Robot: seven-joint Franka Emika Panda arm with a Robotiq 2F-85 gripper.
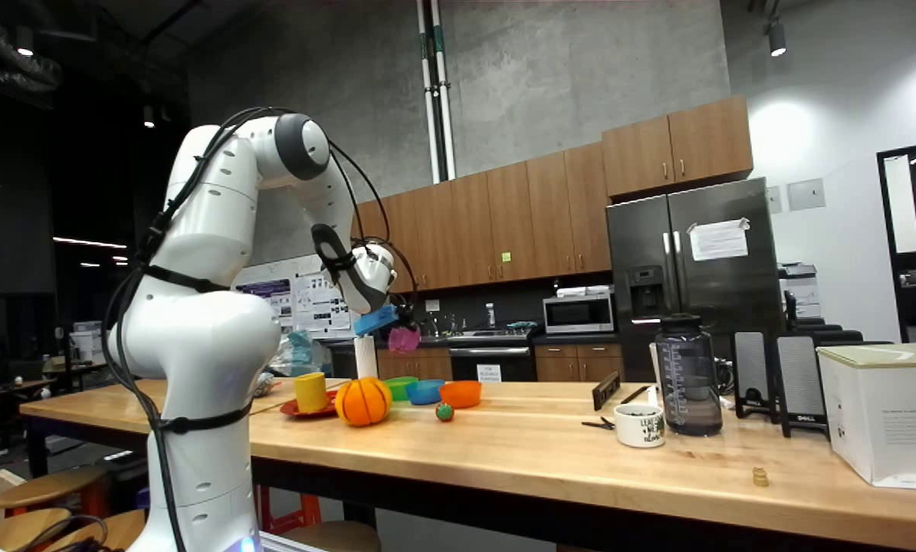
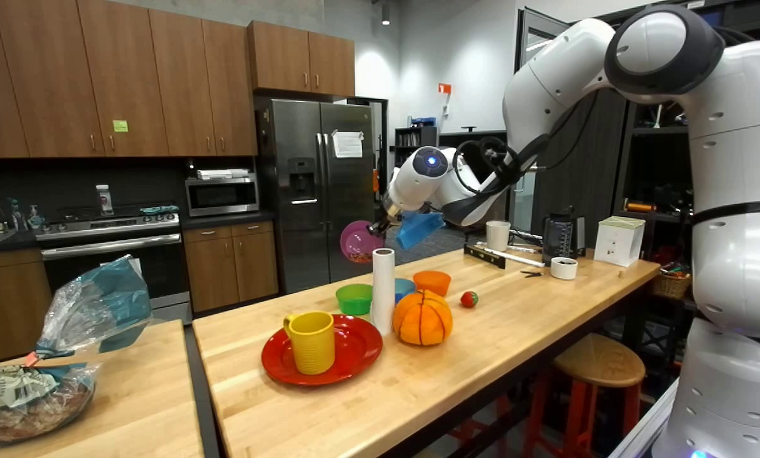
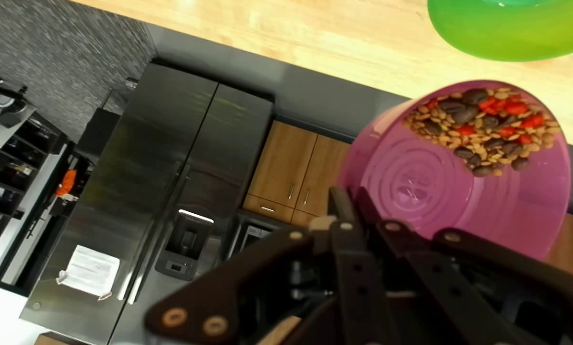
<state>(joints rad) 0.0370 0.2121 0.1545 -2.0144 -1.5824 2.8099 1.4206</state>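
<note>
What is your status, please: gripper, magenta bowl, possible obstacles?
Gripper shut on magenta bowl. Bowl aloft, tilted, bean-like mix inside. Possible obstacle: upright white roll.

Lab kitchen with refrigerator point(image 1: 707, 299), stove point(image 1: 515, 366), microwave point(image 1: 578, 314) and wall posters point(image 1: 316, 303).

1 magenta bowl point(image 3: 451, 179), tilted in the jaws, holds tan, brown and red pieces point(image 3: 487, 129).

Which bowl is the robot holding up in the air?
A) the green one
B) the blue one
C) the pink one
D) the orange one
C: in the wrist view the gripper is shut on the wall of the pink bowl, with brown and red bits inside it, while in both exterior views the green bowl, blue bowl and orange bowl sit on the table.
</note>
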